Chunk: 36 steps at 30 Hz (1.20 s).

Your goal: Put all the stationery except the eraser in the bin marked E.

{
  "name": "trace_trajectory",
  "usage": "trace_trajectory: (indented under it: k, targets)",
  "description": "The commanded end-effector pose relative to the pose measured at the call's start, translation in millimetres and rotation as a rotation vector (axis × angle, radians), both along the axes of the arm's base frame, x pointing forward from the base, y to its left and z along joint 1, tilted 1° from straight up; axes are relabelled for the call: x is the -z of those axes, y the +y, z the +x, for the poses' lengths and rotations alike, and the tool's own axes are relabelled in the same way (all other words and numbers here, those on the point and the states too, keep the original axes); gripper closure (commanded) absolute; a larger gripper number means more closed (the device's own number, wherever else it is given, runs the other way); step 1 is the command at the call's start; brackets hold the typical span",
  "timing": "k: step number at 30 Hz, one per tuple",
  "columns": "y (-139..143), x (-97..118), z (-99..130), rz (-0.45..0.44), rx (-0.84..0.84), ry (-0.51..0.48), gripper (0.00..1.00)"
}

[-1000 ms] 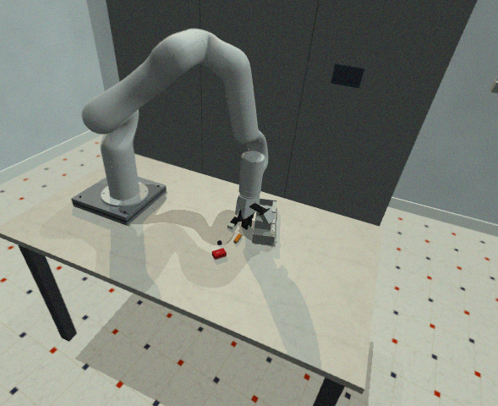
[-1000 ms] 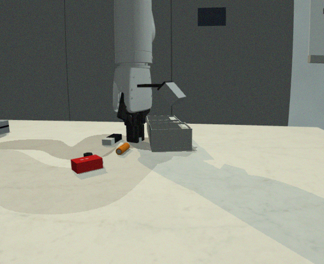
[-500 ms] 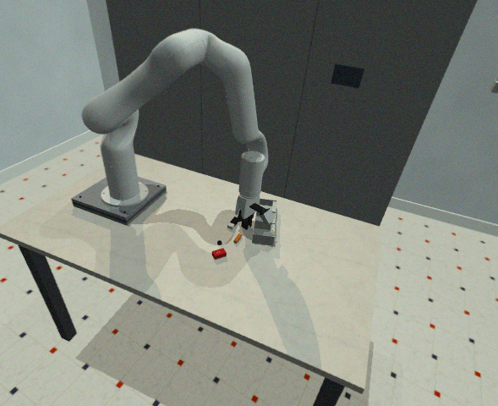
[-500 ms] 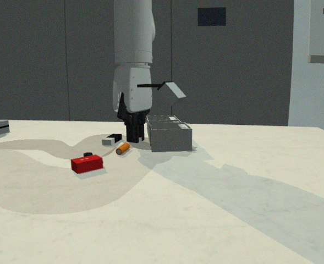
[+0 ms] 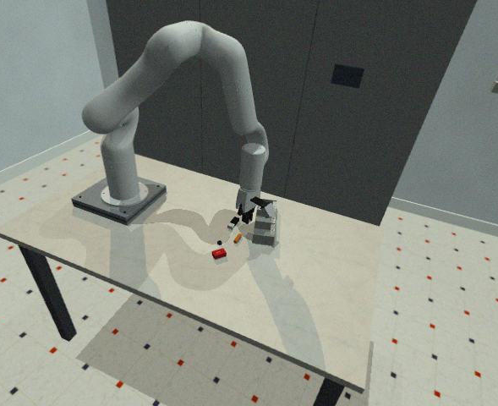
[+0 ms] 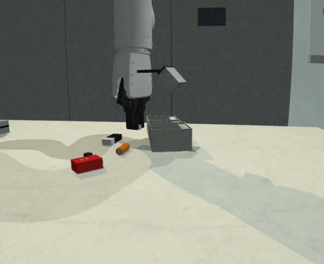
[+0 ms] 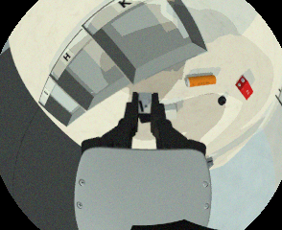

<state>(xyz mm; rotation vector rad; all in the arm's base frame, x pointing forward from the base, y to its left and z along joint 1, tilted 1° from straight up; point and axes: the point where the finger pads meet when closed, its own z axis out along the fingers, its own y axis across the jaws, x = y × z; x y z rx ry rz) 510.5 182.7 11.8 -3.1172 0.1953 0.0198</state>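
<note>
My gripper (image 6: 134,125) hangs just left of a row of grey bins (image 6: 169,136), with its fingertips a little above the table. It is shut on a small grey block, which the black fingers mostly hide; a pale sliver of it shows between them in the wrist view (image 7: 143,107). In that view the bins (image 7: 135,34) carry labels: the nearest reads K, the one after it H, and I cannot read the far one. An orange cylinder (image 6: 122,148), a black-and-grey block (image 6: 111,139), a red box (image 6: 86,163) and a small black round thing (image 6: 87,154) lie on the table to the left.
The arm's base plate (image 5: 118,200) stands at the table's far left corner. The loose things lie close together in front of the gripper, left of the bins (image 5: 265,227). The table edges are far from all of them.
</note>
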Motion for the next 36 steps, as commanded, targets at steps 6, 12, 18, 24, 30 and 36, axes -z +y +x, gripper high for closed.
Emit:
trace_trajectory:
  k: [6, 12, 18, 24, 30, 36]
  targets:
    - [0, -26, 1, 0.000, 0.000, -0.001, 1.00]
    - [0, -30, 1, 0.000, 0.000, -0.001, 1.00]
    - [0, -30, 1, 0.000, 0.000, -0.001, 1.00]
    - [0, -36, 1, 0.000, 0.000, -0.001, 1.00]
    - [18, -37, 2, 0.000, 0.000, -0.001, 1.00]
    - [42, -37, 3, 0.000, 0.000, -0.001, 1.00]
